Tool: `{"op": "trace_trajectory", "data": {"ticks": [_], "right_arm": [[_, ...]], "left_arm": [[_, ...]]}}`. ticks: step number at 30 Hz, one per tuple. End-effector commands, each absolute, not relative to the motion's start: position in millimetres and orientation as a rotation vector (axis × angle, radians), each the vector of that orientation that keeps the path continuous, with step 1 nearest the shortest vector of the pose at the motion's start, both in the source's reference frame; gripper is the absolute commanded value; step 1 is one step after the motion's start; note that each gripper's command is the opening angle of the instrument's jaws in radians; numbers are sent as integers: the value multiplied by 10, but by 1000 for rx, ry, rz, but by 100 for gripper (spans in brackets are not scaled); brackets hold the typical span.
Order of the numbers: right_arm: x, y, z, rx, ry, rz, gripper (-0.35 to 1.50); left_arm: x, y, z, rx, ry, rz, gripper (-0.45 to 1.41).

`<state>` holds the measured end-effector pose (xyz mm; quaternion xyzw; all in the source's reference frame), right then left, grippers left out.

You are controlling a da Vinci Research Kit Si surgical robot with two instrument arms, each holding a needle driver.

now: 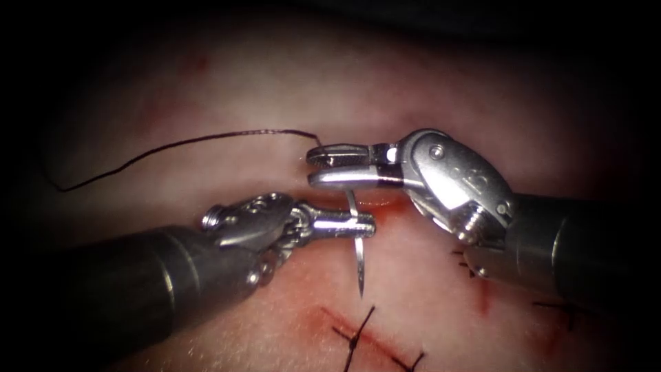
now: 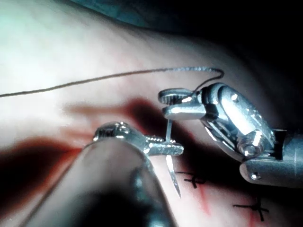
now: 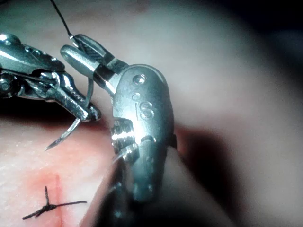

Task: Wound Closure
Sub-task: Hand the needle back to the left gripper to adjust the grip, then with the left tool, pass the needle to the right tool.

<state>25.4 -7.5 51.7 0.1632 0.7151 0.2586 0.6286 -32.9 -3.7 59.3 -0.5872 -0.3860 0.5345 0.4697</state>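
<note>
My left tool [image 1: 368,224] comes in from the lower left, its jaws shut on the curved needle [image 1: 359,265] near mid-curve. The needle is out of the tissue [image 1: 275,89]; its tip points down over the near side of the cut [image 1: 382,202]. Its tail end lies between the parted jaws of my right tool [image 1: 313,165], which reaches in from the right just above. Dark thread [image 1: 172,146] runs from the tail away to the left across the tissue. The left wrist view shows the needle [image 2: 173,175] in the left jaws [image 2: 177,149] below the right jaws [image 2: 163,104]. The right wrist view shows the right jaws [image 3: 71,45] apart.
Several tied dark stitches [image 1: 354,337] cross marked red lines on the near tissue, with more under the right tool's shaft [image 1: 468,265]. Red fluid lines the cut between the two tools. One stitch [image 3: 47,208] lies close to the right tool's wrist.
</note>
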Motion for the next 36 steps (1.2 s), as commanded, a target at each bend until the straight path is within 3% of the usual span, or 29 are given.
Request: {"op": "trace_trajectory", "data": {"ticks": [1, 6, 10, 13, 19, 23, 36], "right_arm": [[263, -75, 519, 384, 1634, 613, 84], [259, -79, 516, 407, 1602, 686, 111], [251, -81, 514, 389, 1559, 726, 106], [249, -82, 513, 361, 1450, 745, 121], [252, -92, 501, 394, 1261, 709, 116], [257, -90, 492, 335, 1259, 659, 126], [281, -92, 481, 307, 1327, 622, 121]], "left_arm": [[-334, -33, 597, -1443, -948, 1313, -45], [-330, -35, 595, -1426, -955, 1330, -45], [-327, -35, 595, -1350, -894, 1373, -45], [-327, -35, 595, -1314, -856, 1398, -45], [-326, -35, 597, -1263, -784, 1445, -45], [-327, -38, 599, -1246, -747, 1489, -45], [-329, -41, 601, -1255, -728, 1570, -45]]}}
